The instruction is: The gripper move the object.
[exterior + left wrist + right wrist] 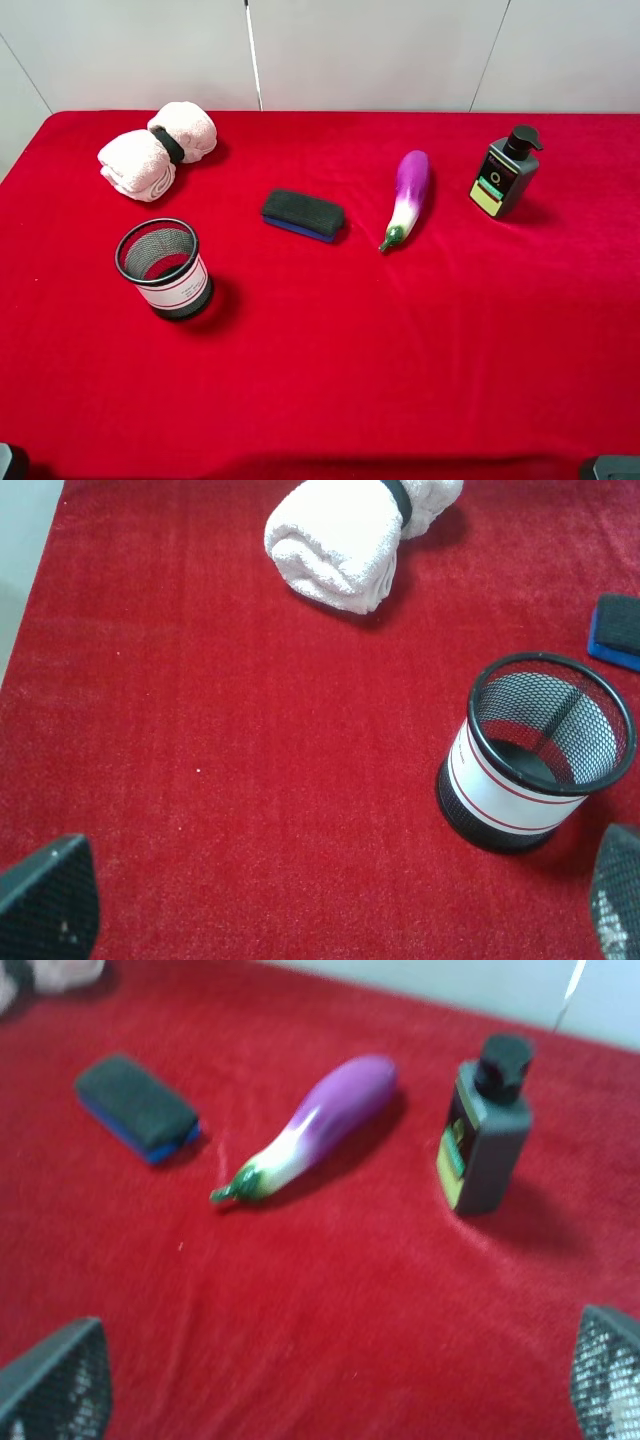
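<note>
Object point(303, 214) location: flat on the red tabletop point(400, 360), just left of centre in the exterior high view, between the black mesh cup point(164, 268) and the purple eggplant point(406, 198), touching neither. Felt face is up, blue base down. Its long axis runs roughly across the tabletop, skewed slightly so that the right end sits nearer the front edge.

Left end effector point(330, 900): fingers spread wide, nothing between them. Right end effector point(340, 1380): likewise wide open and empty. Both hang at the near edge of the tabletop, well apart from the object; neither arm is over the work area in the exterior high view.

Bearing: the object lies ahead of both end effectors. From the left it sits forward and inboard, past the mesh cup, only its end showing at the frame edge. From the right it sits forward and across, unobstructed. Judgement: distances appear comparable; the right has the clearer path.
</note>
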Robot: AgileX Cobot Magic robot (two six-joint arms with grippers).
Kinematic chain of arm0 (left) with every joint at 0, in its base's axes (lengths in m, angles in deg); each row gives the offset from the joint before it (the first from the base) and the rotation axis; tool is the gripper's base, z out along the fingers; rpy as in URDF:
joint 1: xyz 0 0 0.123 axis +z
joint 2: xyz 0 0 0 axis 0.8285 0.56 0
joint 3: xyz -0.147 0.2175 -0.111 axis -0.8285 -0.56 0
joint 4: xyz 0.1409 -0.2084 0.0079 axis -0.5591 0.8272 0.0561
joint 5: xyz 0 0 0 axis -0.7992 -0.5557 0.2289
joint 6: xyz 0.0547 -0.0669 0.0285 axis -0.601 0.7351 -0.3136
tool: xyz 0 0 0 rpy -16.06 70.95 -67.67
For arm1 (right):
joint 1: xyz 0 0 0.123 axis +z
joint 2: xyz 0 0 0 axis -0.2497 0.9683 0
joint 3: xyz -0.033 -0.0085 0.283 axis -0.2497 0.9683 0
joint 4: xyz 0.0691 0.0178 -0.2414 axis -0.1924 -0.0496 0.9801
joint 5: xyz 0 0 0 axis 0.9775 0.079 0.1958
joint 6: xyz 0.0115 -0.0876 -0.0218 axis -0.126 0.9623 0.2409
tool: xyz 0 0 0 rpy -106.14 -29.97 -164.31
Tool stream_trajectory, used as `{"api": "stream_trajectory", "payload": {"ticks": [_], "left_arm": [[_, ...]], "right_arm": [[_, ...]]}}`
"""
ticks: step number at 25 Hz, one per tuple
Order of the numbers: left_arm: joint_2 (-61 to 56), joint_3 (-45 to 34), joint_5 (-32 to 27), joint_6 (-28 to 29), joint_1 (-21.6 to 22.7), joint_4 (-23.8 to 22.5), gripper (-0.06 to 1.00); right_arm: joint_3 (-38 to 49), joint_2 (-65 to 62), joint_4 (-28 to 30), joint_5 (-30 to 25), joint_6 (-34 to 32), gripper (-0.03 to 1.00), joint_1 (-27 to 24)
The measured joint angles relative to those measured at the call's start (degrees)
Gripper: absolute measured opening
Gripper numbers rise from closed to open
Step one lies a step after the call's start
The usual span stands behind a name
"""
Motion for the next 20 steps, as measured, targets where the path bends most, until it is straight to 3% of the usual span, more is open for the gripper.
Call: {"api": "stream_trajectory", "payload": {"ticks": [15, 20], "left_arm": [[0.0, 0.0, 0.0, 0.0, 0.0, 0.0, 0.98], [0.0, 0.0, 0.0, 0.0, 0.0, 0.0, 0.98]], "right_arm": [[0.1, -1.0, 0.9, 0.0, -0.4, 0.69, -11.2], [0.1, -1.0, 1.3, 0.0, -1.1, 0.69, -12.5]]}}
